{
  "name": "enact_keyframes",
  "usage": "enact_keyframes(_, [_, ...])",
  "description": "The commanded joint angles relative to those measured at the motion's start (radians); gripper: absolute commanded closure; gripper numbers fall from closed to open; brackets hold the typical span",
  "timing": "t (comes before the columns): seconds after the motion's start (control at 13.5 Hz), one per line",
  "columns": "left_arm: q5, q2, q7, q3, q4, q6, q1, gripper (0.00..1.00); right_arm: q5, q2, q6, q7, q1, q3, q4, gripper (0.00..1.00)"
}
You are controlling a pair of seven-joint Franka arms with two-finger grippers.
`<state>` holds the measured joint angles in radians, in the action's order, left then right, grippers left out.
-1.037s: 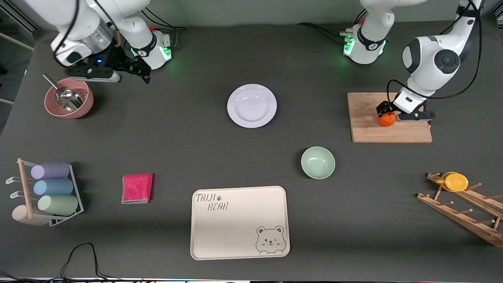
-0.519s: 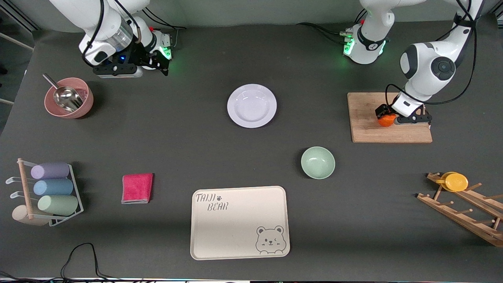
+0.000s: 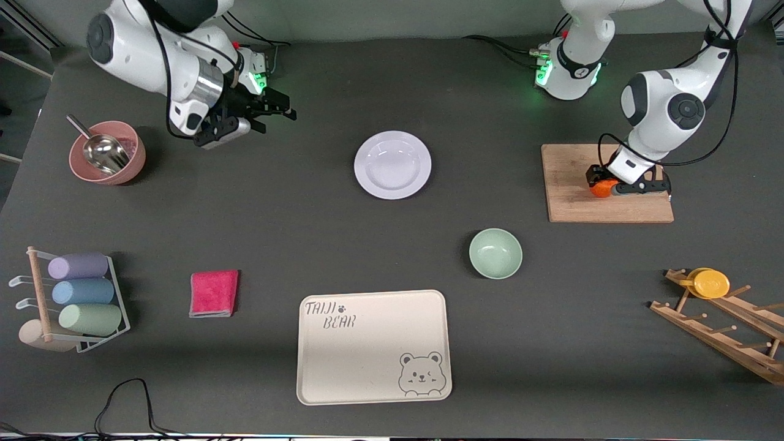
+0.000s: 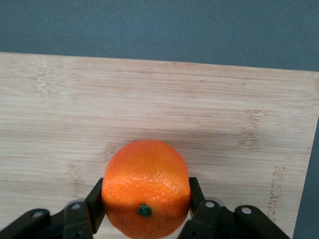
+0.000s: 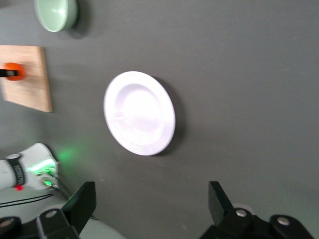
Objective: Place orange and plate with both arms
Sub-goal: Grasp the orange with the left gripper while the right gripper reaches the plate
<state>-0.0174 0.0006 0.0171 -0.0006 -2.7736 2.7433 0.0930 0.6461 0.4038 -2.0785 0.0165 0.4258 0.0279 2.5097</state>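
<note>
Your left gripper (image 4: 144, 211) clamps the orange (image 4: 146, 187) on the cutting board (image 3: 576, 202), fingertips half hidden; your right gripper (image 3: 269, 113), jaws apart, hangs over bare table near the plate (image 3: 392, 164).

Orange (image 4: 145, 186) bright orange, dimpled skin, green stem spot, between black fingers (image 4: 94, 201) of left gripper (image 3: 603, 184). Board (image 4: 199, 109) under it pale wood, streaked grain. Plate (image 3: 392, 165) pale lavender-white, ahead of black right gripper (image 3: 278, 114). Worktop (image 3: 306, 233) dark grey.
</note>
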Motion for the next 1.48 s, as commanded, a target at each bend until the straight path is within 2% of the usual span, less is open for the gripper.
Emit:
enact_keyframes(0.0, [-0.003,0.001,0.02,-0.002,-0.023,0.016,0.011,1.0,0.246,-0.029,-0.113,-0.282,-0.002,0.02,0.122,0.0])
enact_keyframes(0.22, [-0.001,-0.036,0.018,-0.004,0.005,-0.078,0.01,1.0,0.592,-0.161,-0.153,-0.663,-0.001,0.035,0.192,0.0])
enact_keyframes(0.37, [0.019,-0.144,0.0,-0.015,0.028,-0.263,-0.016,1.0,0.777,-0.284,-0.152,-0.885,-0.001,0.035,0.199,0.0])
enact_keyframes(0.59, [0.094,-0.241,-0.028,-0.016,0.156,-0.526,-0.102,1.0,1.011,-0.436,-0.144,-1.145,-0.001,0.035,0.198,0.0])
enact_keyframes(0.89, [0.161,-0.249,-0.031,-0.019,0.476,-0.9,-0.173,1.0,1.17,-0.563,-0.121,-1.306,-0.001,0.033,0.187,0.0])
enact_keyframes(1.04, [0.25,-0.252,-0.049,-0.025,0.586,-1.031,-0.196,1.0,1.216,-0.618,-0.069,-1.349,-0.001,0.035,0.179,0.0])
enact_keyframes(1.11, [0.281,-0.255,-0.106,-0.051,0.627,-1.072,-0.197,1.0,1.218,-0.638,-0.065,-1.353,-0.001,0.035,0.175,0.0])
enact_keyframes(1.26, [0.292,-0.271,-0.303,-0.189,0.673,-1.085,-0.197,1.0,1.241,-0.654,-0.043,-1.353,-0.001,0.035,0.175,0.0])
enact_keyframes(1.41, [0.353,-0.274,-0.496,-0.327,0.677,-1.024,-0.197,1.0,1.248,-0.669,-0.009,-1.353,-0.001,0.035,0.175,0.0])
